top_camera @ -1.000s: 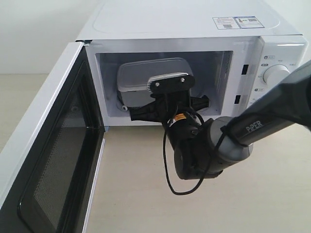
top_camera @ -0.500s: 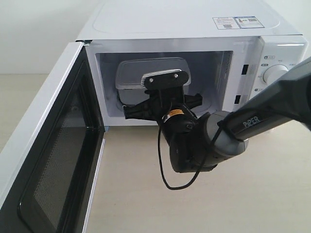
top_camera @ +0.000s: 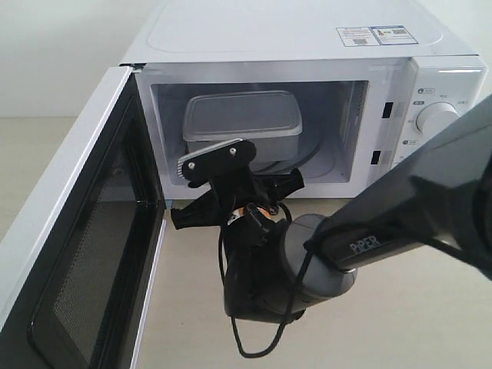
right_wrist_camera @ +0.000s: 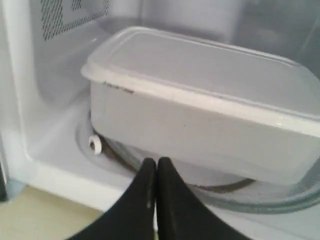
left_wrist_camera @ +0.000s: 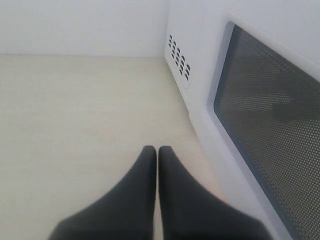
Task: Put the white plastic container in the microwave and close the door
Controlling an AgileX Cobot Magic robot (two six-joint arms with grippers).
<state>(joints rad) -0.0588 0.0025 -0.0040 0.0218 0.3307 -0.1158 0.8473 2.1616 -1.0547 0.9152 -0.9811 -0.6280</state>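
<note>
At the far left the door [top_camera: 92, 223] is standing wide open, and the left gripper [left_wrist_camera: 157, 152], its fingers pressed together and holding nothing, is hovering over the table [left_wrist_camera: 75, 110] just beside the door's outer face. If it pushes from there, the narrow closed tips may be sliding along that smooth panel instead of driving it, leaving the door short of latching. Moving right, the white container [top_camera: 242, 115] is already sitting inside the microwave [top_camera: 307, 34], lid on, resting on the glass plate [right_wrist_camera: 280, 202] toward the left side of the chamber. It is looking off-centre, so a nudge could be tipping it off the plate's edge or pressing it against the side wall. Just in front of it, the right gripper [right_wrist_camera: 156, 165] is pointing at the container's near wall with fingers shut and empty, its tips near the chamber's front lip. This is the main hazard: the right arm is crossing the opening, so a door swung now would be striking it, and any forward drift would be shoving the container deeper and askew.
</note>
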